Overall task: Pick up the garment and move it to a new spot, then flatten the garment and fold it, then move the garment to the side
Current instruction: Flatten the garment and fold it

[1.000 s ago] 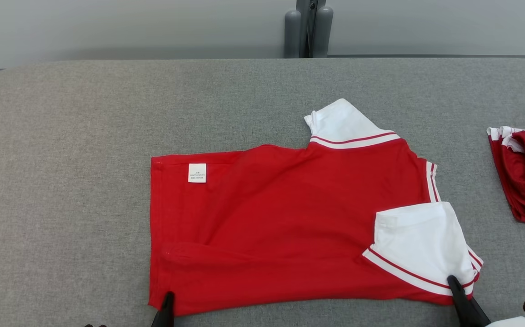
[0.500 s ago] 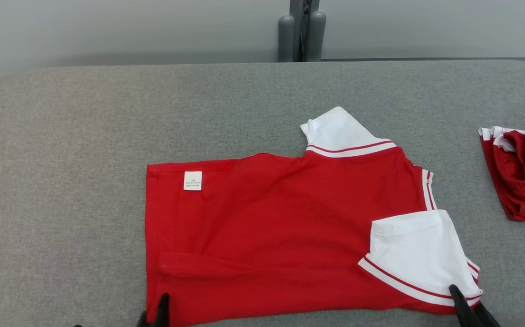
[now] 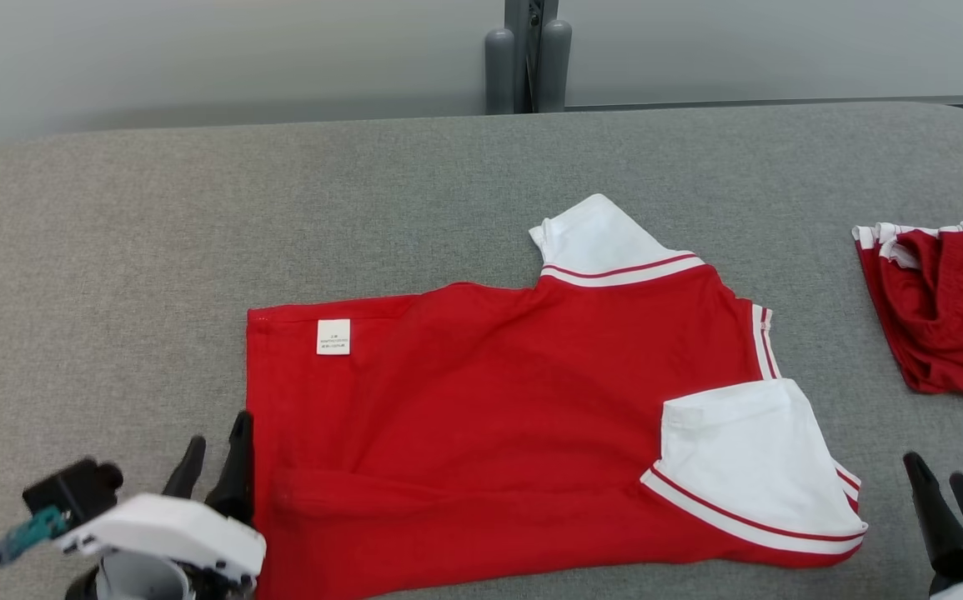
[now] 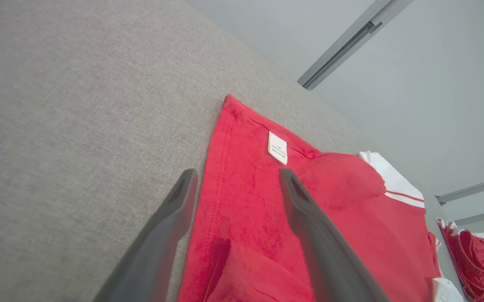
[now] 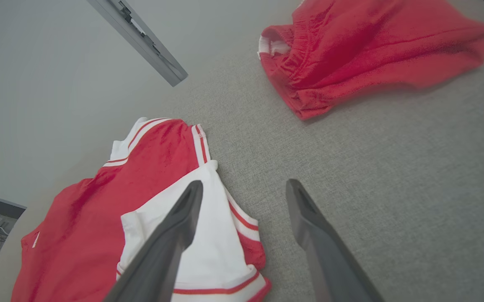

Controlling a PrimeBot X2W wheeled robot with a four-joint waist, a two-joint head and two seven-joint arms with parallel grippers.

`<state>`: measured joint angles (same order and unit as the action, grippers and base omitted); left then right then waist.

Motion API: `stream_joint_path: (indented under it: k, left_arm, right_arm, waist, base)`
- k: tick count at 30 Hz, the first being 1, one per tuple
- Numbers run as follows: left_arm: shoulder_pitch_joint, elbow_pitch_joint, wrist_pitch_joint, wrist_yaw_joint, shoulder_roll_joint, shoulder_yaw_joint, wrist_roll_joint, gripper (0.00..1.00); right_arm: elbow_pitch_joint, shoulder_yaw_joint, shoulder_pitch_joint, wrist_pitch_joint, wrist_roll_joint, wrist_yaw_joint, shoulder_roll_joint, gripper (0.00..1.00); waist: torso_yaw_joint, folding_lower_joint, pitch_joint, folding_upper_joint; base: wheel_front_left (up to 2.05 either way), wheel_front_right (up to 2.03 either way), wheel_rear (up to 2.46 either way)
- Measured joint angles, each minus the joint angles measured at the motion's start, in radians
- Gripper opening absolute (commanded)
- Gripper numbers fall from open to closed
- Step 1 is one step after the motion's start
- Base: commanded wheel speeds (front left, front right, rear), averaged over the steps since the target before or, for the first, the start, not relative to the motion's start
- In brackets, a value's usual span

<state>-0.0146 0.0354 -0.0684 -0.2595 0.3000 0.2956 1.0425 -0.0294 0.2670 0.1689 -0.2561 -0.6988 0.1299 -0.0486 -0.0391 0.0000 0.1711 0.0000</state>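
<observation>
The garment (image 3: 489, 417) is a red shirt with white sleeves, lying mostly flat on the grey table (image 3: 114, 250). One white sleeve (image 3: 748, 467) is folded over its near right corner, and a white label (image 3: 333, 337) sits near the left hem. My left gripper (image 3: 218, 429) stands open just off the left hem, holding nothing. In the left wrist view the left gripper (image 4: 237, 172) hangs over the hem of the garment (image 4: 246, 218), apart from the cloth. To the right of the sleeve my right gripper (image 3: 935, 468) is open and empty; in the right wrist view the right gripper (image 5: 245, 183) shows beside the sleeve (image 5: 208, 235).
A second red garment (image 3: 948, 317), bunched, lies at the table's right edge, also the red bundle (image 5: 350, 50) in the right wrist view. A grey post (image 3: 527, 58) stands behind the table's far edge. Bare table surface spreads to the left and far side.
Both grippers have opened and let go of the garment's near edge. The left one now sits beside the left hem, the right one off to the right of the sleeve. The camera has shifted.
</observation>
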Motion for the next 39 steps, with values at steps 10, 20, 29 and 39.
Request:
stream_joint_path:
  k: [10, 20, 29, 39]
  left_arm:
    - [0.309, 0.245, 0.114, 0.004, 0.035, 0.092, -0.102, 1.00]
    - [0.519, 0.518, 0.129, 0.040, 0.010, 0.149, -0.163, 1.00]
    - [0.599, 0.675, 0.095, 0.093, -0.020, 0.174, -0.182, 0.99]
    - [0.641, 0.738, -0.004, 0.153, -0.060, 0.188, -0.195, 0.00]
  right_arm:
    - [-0.025, -0.044, -0.139, -0.062, 0.074, 0.000, -0.008, 1.00]
    - [0.027, -0.140, -0.249, -0.058, 0.096, 0.000, -0.038, 1.00]
    - [0.063, -0.183, -0.297, -0.042, 0.098, 0.000, -0.068, 1.00]
    - [0.126, -0.247, -0.453, -0.070, 0.143, 0.000, -0.129, 1.00]
  waist:
    - [-0.009, 0.0000, 0.029, 0.0000]
    - [-0.035, 0.0000, 0.093, 0.0000]
    - [-0.054, 0.0000, 0.116, 0.0000]
    - [-0.024, 0.0000, 0.133, 0.0000]
  base:
    - [0.00, 0.00, 0.00]
    - [0.00, 0.00, 0.00]
    - [0.00, 0.00, 0.00]
    - [0.00, 0.00, 0.00]
